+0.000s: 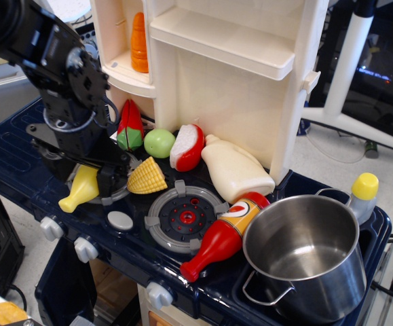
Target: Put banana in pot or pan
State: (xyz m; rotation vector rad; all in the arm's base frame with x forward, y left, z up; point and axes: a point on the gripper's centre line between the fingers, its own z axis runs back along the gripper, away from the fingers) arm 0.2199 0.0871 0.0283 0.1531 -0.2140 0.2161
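The yellow banana [79,191] lies on the left burner of the dark blue toy stove, with its tapered end pointing to the front left. My black gripper [82,171] has come down over it. Its jaws stand on either side of the banana's upper half and hide that part. The jaws look open, and a grip on the banana does not show. The shiny steel pot [325,288] stands empty at the stove's front right corner, far to the right of the gripper.
A ridged corn piece [146,178] lies just right of the gripper. A red ketchup bottle [220,238] and a white bottle [233,170] lie between the banana and the pot. A green ball [159,143], a red-green vegetable [129,125] and the cream shelf unit [250,81] stand behind.
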